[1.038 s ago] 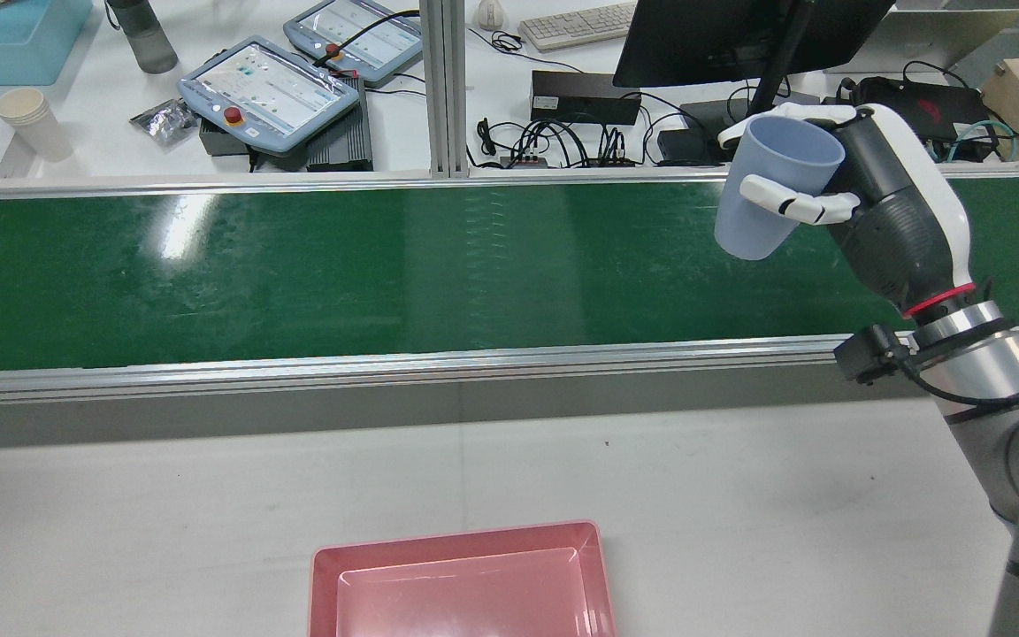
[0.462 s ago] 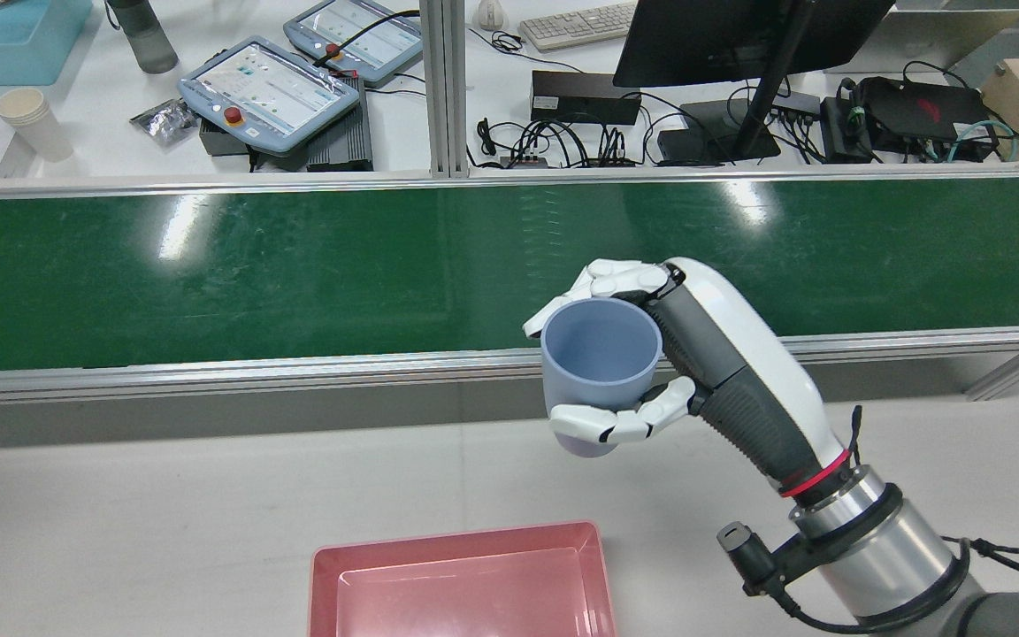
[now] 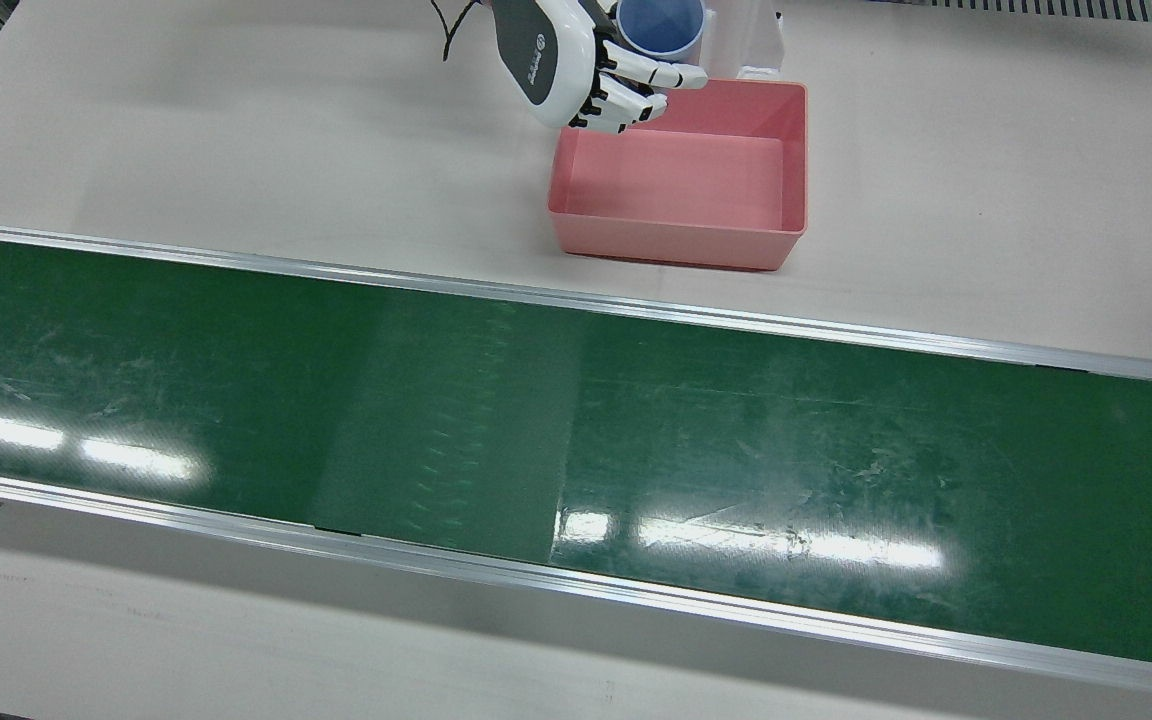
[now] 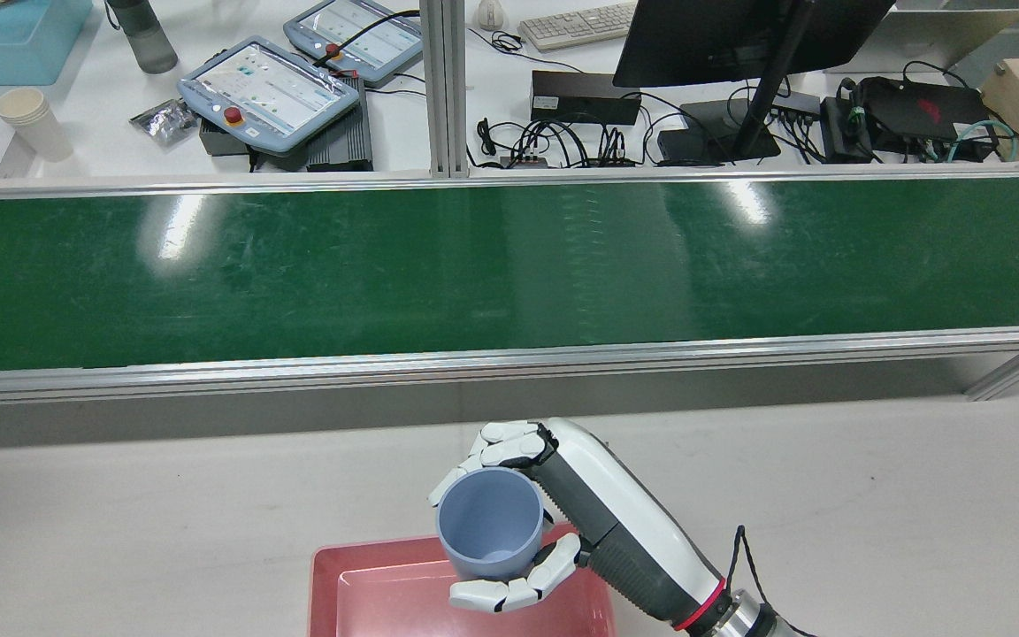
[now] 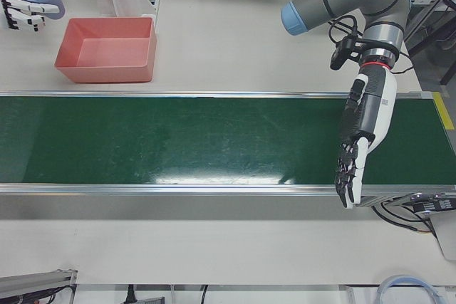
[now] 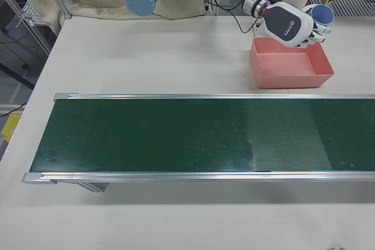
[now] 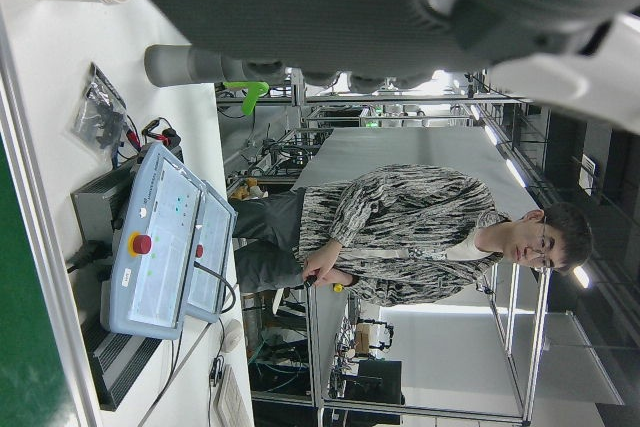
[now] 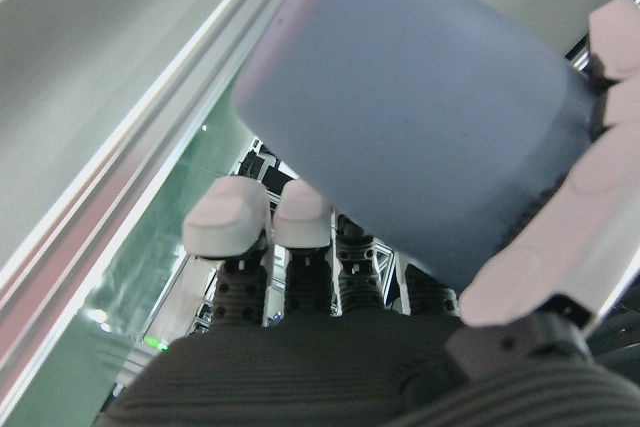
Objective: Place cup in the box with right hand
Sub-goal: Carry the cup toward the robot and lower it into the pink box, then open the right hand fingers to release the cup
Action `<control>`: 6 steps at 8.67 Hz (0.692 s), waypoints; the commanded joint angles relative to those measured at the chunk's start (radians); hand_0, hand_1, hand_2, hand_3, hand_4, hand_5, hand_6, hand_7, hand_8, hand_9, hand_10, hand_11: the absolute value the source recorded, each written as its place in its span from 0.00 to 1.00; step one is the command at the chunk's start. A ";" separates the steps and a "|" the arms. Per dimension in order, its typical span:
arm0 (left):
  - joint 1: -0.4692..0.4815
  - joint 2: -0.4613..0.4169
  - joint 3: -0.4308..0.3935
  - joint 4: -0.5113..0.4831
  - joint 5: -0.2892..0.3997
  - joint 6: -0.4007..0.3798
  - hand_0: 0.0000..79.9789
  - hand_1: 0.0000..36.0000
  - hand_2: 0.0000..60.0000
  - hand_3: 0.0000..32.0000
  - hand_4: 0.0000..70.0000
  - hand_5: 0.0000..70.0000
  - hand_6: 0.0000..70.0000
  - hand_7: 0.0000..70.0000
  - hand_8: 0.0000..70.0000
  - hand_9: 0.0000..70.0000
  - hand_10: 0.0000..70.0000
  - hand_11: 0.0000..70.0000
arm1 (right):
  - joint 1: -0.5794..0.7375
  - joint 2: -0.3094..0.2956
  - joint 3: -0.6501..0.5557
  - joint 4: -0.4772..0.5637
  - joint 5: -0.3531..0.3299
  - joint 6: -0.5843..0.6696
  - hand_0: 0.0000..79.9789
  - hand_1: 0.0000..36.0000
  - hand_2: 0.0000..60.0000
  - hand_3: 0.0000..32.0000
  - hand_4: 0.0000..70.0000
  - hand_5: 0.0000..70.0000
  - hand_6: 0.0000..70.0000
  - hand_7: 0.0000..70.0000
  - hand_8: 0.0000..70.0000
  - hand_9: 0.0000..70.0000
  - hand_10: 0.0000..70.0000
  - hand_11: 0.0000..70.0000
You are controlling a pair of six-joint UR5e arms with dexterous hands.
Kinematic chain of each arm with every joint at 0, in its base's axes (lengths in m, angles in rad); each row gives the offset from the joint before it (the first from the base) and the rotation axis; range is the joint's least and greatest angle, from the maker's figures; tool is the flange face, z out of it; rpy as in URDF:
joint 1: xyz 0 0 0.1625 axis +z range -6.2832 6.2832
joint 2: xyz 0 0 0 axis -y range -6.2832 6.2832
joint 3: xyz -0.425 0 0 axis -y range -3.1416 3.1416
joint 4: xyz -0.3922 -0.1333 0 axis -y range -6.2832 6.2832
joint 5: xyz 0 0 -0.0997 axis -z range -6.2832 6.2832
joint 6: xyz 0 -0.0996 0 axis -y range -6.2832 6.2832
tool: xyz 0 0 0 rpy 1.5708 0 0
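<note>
Cup (image 4: 489, 522) now above box (image 4: 368, 593)

Bright, even overhead light fills every view. White glare patches sit on the green conveyor belt (image 3: 576, 440). Shadows on the table (image 3: 186, 130) are soft. The right hand view is blurred up close.
</note>
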 commanded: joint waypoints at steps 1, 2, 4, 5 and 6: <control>0.000 0.000 0.000 0.000 0.000 0.000 0.00 0.00 0.00 0.00 0.00 0.00 0.00 0.00 0.00 0.00 0.00 0.00 | -0.065 -0.008 -0.030 0.036 0.000 -0.007 0.56 0.56 1.00 0.00 0.86 0.18 0.59 1.00 0.89 1.00 0.80 1.00; 0.000 0.000 0.000 0.000 0.000 0.000 0.00 0.00 0.00 0.00 0.00 0.00 0.00 0.00 0.00 0.00 0.00 0.00 | -0.065 -0.008 -0.037 0.042 0.002 0.003 0.59 0.24 0.00 0.00 0.00 0.07 0.06 0.12 0.11 0.20 0.12 0.19; 0.000 0.000 0.000 -0.002 0.000 0.000 0.00 0.00 0.00 0.00 0.00 0.00 0.00 0.00 0.00 0.00 0.00 0.00 | -0.065 -0.008 -0.037 0.042 0.002 0.011 0.52 0.01 0.00 0.11 0.00 0.01 0.00 0.00 0.00 0.00 0.00 0.00; 0.000 0.000 0.000 -0.002 0.000 0.000 0.00 0.00 0.00 0.00 0.00 0.00 0.00 0.00 0.00 0.00 0.00 0.00 | -0.065 -0.009 -0.037 0.042 0.002 0.011 0.47 0.00 0.00 0.31 0.00 0.00 0.00 0.00 0.00 0.00 0.00 0.00; 0.000 0.000 0.000 -0.002 0.000 0.000 0.00 0.00 0.00 0.00 0.00 0.00 0.00 0.00 0.00 0.00 0.00 0.00 | -0.065 -0.011 -0.037 0.042 -0.001 0.020 0.48 0.00 0.00 0.42 0.00 0.00 0.00 0.00 0.00 0.00 0.00 0.00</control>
